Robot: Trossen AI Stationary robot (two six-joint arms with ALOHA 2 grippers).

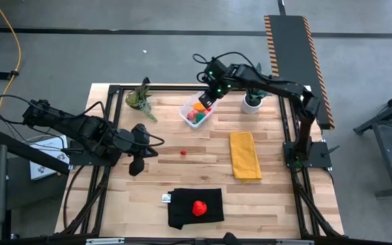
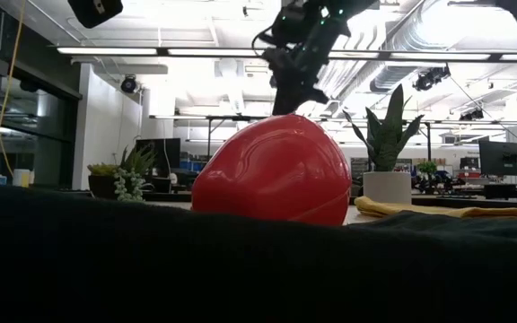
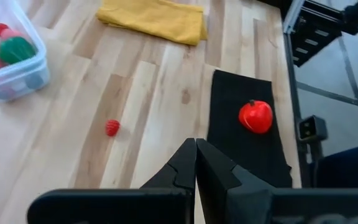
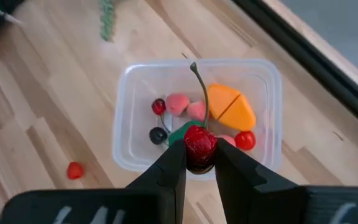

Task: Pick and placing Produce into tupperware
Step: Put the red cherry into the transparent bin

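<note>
The clear tupperware (image 4: 135,93) stands on the wooden table at the far middle (image 1: 196,113). It holds an orange piece (image 4: 229,107), a green piece (image 4: 184,131), pink ones, small red ones and a dark berry (image 4: 158,134). My right gripper (image 4: 200,163) hangs over the tub's rim, shut on a dark red cherry with a stem. A tiny red berry (image 1: 183,153) lies on the bare wood. A big red fruit (image 1: 199,207) rests on a black cloth. My left gripper (image 3: 196,148) hovers shut and empty over the table's left half. My right gripper pinches the cherry's round body (image 4: 200,144) between its two fingertips, coming from above at a slant. The thin stem (image 4: 199,81) sticks out beyond the fingers over the tub. The cherry is lifted clear, above the tub's rim.
A folded yellow cloth (image 1: 245,155) lies at the right, the black cloth (image 1: 213,211) near the front edge. A white plant pot (image 1: 252,103) stands just right of the tub and a green plant (image 1: 140,99) at the far left. A black frame borders the table.
</note>
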